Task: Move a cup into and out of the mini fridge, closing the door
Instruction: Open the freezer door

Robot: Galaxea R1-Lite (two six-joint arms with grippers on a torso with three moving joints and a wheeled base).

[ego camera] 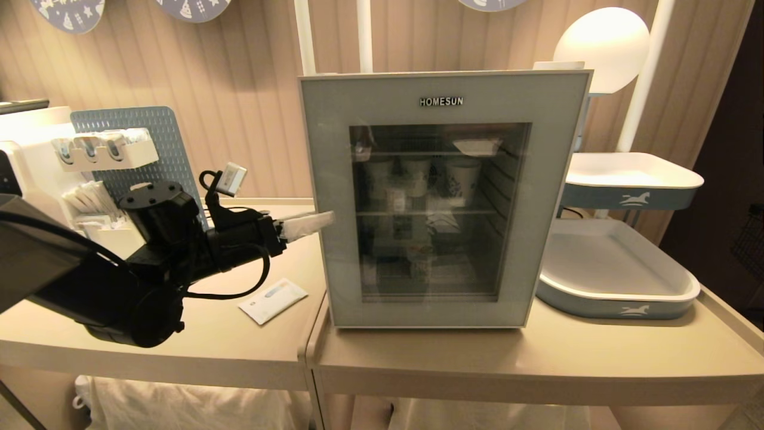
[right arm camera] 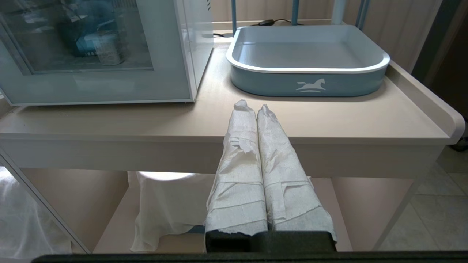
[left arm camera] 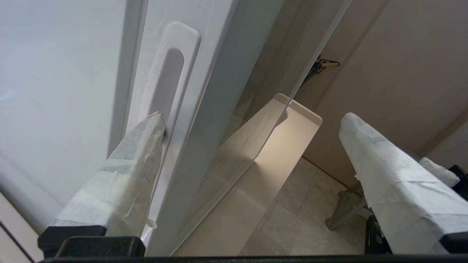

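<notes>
The cup cannot be picked out for certain from where I stand; behind the dark glass only taller paper cups (ego camera: 462, 173) and blurred shapes show on the wire shelves, so it may be inside or out of sight. The door (ego camera: 441, 197) sits shut and flush on the mini fridge (right arm camera: 190, 40), which stands on the desk (ego camera: 537, 352). Along the door's side edge runs a recessed handle (left arm camera: 166, 87), and the left pincer (ego camera: 310, 223) is there, spread wide and holding nothing, one wrapped fingertip (left arm camera: 146, 138) touching or nearly touching the lip of that recess while the other finger (left arm camera: 384, 168) hangs well out in the open. To my eye the step is getting the door open, and doing it well means seating that near finger deeper in the recess before pulling, then swinging along the door's arc rather than straight back, so the light fridge does not drag across the desk. The packet (ego camera: 273, 300) lying near the arm could get brushed. The right pincer (right arm camera: 252, 109) rests closed and empty, low at the desk's front edge near the blue tray (right arm camera: 307, 78).
</notes>
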